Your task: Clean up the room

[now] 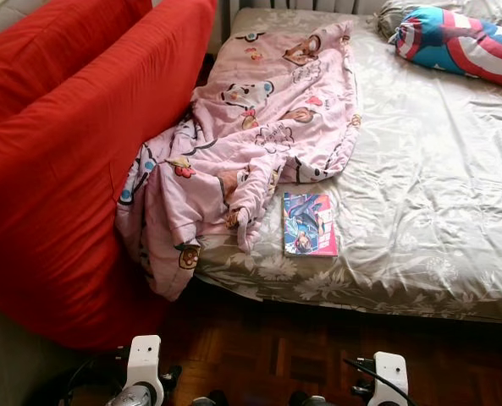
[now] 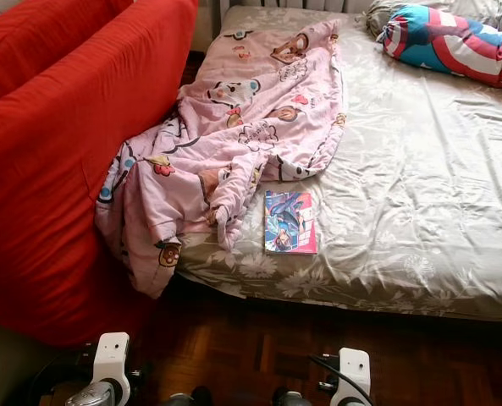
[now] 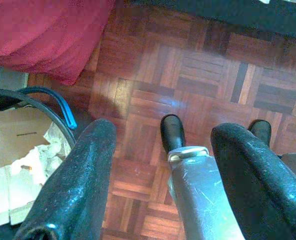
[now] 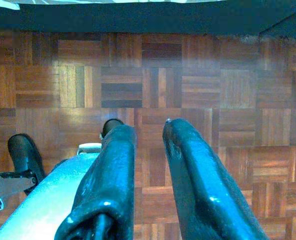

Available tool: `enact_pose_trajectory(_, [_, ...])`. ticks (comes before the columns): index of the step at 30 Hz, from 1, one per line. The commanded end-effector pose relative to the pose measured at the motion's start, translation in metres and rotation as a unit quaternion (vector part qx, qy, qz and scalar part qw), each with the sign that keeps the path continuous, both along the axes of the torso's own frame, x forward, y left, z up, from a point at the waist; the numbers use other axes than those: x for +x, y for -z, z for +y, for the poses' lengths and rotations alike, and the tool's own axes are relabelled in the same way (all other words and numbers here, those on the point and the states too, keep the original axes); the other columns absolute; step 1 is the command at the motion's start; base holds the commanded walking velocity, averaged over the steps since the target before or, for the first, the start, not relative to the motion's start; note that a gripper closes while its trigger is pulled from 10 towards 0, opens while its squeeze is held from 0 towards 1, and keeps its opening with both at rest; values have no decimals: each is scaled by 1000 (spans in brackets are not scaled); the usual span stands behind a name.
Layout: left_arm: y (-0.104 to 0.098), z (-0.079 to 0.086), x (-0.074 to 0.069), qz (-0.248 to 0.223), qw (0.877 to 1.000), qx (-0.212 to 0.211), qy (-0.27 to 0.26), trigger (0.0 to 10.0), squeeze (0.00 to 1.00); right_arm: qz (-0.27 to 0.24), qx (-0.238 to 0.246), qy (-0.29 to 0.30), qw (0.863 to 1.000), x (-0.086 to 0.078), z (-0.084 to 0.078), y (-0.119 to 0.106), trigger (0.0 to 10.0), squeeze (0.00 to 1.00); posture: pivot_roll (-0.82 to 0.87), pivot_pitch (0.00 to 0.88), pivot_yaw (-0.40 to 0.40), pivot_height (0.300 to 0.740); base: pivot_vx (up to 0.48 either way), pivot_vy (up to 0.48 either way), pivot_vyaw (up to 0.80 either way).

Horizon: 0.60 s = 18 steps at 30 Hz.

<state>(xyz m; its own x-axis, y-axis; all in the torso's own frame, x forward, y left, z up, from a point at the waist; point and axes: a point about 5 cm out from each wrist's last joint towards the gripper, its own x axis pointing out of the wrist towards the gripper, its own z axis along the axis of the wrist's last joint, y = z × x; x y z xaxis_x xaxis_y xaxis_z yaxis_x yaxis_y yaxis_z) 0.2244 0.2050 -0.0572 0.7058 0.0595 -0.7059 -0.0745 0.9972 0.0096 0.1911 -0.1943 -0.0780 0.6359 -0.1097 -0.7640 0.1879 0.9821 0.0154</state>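
Pink blanket (image 1: 251,127) sprawls over the bed (image 1: 437,211) (one end drooping floorward at 7 o'clock), a book (image 1: 309,224) just beside it. Left gripper (image 3: 162,175) hangs spread wide over parquet floor (image 4: 202,90); right gripper (image 4: 145,170) is slightly parted, empty.

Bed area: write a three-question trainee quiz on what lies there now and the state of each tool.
1. True or false: the book lies on the parquet floor.
2. What hangs off the bed's edge beside the red sofa? A) pink blanket B) striped pillow C) book
3. Fill in: the left tool hangs over the floor with its fingers ____.

Key: 1 false, it lies on the bed; 2 A; 3 open.
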Motion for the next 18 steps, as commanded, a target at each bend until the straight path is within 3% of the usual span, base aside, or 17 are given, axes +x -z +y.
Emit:
enact_pose_trajectory(1, [8, 2, -14, 25, 1000, -1, -4, 10000, 0, 19, 3, 4, 1000, -11, 0, 6, 10000, 0, 37, 232, -2, 740, 0, 0, 0])
enact_pose_trajectory(10, [8, 2, -13, 25, 1000, 0, 0, 10000, 0, 21, 3, 1, 1000, -11, 2, 6, 10000, 0, 40, 234, -1, 740, 0, 0, 0])
enact_pose_trajectory(18, [8, 2, -13, 24, 1000, 0, 1, 10000, 0, 21, 3, 0, 1000, -11, 3, 6, 10000, 0, 39, 233, -2, 740, 261, 0, 0])
